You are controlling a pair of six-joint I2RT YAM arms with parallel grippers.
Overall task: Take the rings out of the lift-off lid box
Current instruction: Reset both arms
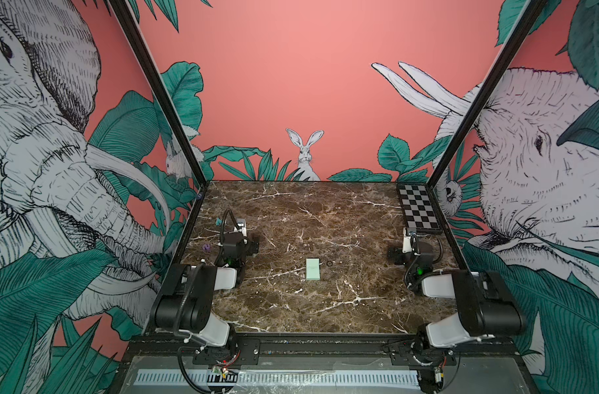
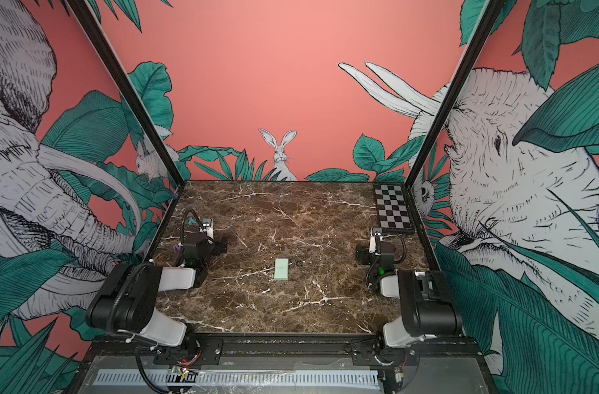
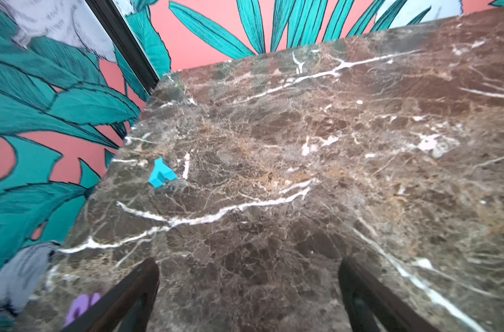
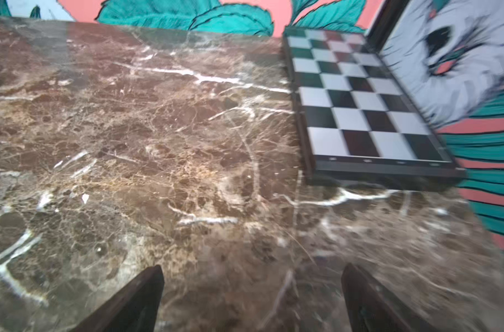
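- The small flat rectangular box (image 1: 313, 269) with a pale mint-green lift-off lid is lying near the middle of the brown marble tabletop (image 1: 291, 211). It is sitting between the two arms and well apart from both, and in both top views the lid is sitting on.
- Its long axis is running from the near edge toward the back wall with barely any skew, and the broad lid face is pointing up.
- A tiny thin dark ring (image 1: 329, 263) is lying flat on the tabletop just beside the box's far right corner, not touching it. Whether more rings are waiting inside is hidden.
- The box is looking light and stiff, likely card, so it is probably going to slide on the polished stone. Pinching the lid across its short width while bracing the base is seeming the safest hold.
- The ring is looking hard, thin and slippery, offering little to pinch.
- The left hand (image 3: 249, 273) is standing spread wide and empty over bare marble, and the right hand (image 4: 252, 276) is doing likewise.
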